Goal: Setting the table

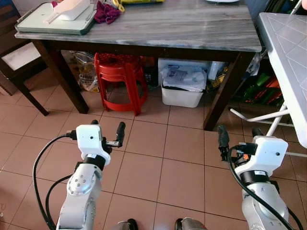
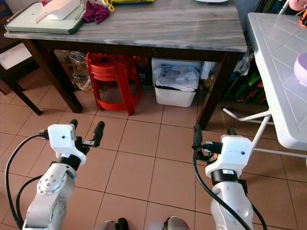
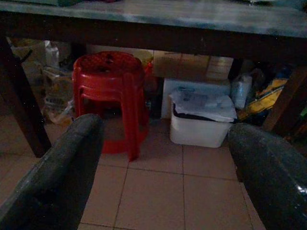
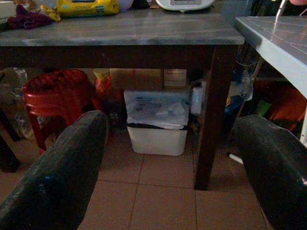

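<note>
A grey marble-topped table (image 1: pixel 182 26) stands ahead of me. On its left end lies a pale green tray (image 1: pixel 53 23) carrying a white scoop-like container (image 1: pixel 72 8), with a magenta cloth (image 1: pixel 105 12) beside it. The right wrist view also picks up a yellow packet (image 4: pixel 86 6) and a white appliance (image 4: pixel 184 4) at the table's back. A white folding table (image 1: pixel 288 52) stands to the right, a pink bowl (image 2: pixel 301 68) on it. My left gripper (image 1: pixel 108 128) and right gripper (image 1: pixel 240 135) hover just above table-top height, short of the table, both open and empty.
Stacked red plastic stools (image 1: pixel 120 76) and a white bin with a bag (image 1: pixel 182 88) sit under the marble table. A dark wooden chair (image 1: pixel 17 62) stands at the left. The folding table's white legs (image 1: pixel 259 115) reach toward my right arm. Open tiled floor (image 1: pixel 158 158) lies ahead.
</note>
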Available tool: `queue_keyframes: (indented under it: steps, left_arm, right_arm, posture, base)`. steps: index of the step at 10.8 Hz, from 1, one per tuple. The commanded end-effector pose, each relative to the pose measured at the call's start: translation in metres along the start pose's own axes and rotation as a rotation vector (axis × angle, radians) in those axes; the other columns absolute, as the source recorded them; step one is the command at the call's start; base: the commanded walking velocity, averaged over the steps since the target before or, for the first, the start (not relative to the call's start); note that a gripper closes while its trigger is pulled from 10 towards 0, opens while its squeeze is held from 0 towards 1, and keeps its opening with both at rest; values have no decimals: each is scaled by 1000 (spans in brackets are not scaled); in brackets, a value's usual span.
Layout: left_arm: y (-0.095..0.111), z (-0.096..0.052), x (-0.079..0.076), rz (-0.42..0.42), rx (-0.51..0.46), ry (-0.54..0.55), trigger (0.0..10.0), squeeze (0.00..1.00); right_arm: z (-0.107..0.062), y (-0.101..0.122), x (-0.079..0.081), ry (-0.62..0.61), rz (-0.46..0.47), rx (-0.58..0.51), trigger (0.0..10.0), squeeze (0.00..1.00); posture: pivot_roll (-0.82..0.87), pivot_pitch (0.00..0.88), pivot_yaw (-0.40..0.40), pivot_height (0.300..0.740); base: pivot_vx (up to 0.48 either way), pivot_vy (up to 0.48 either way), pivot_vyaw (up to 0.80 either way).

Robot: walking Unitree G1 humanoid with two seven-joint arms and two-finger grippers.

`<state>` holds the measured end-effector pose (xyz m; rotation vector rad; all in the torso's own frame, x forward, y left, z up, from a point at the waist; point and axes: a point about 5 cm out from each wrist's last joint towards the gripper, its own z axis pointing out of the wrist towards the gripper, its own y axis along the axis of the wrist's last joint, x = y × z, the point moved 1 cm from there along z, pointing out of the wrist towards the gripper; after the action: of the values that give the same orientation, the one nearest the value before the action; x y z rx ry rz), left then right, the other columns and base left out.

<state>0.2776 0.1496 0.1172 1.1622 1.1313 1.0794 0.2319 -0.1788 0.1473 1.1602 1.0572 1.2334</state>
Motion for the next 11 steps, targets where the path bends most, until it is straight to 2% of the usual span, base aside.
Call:
queue_keyframes:
  steps: [1, 2, 3, 7, 11]
  left_arm:
    - [-1, -2, 3, 15, 18, -8, 10000, 0]
    - [0, -1, 2, 13, 17, -10, 10000, 0]
    - [3, 0, 0, 18, 12, -21, 10000, 0]
    - [7, 5, -3, 17, 0, -41, 10000, 0]
    - [6, 4, -3, 14, 8, -46, 10000, 0]
  right_arm:
    - [-1, 5, -3, -20, 1, -11, 10000, 980]
    - [-1, 5, -3, -21, -3, -10, 10000, 741]
    - [-2, 6, -4, -27, -5, -7, 10000, 0]
    - [2, 7, -4, -32, -5, -9, 10000, 0]
    - [1, 6, -6, -35, -11, -2, 10000, 0]
  posture:
    - [-196, 196, 42, 740]
    - [-199, 197, 43, 740]
    - [-198, 201, 45, 740]
    - [-199, 194, 49, 740]
    - [-204, 196, 45, 740]
  base:
    - [0, 0, 0]
    - [0, 0, 0]
    - [0, 0, 0]
    - [0, 0, 0]
    - [0, -312, 0]
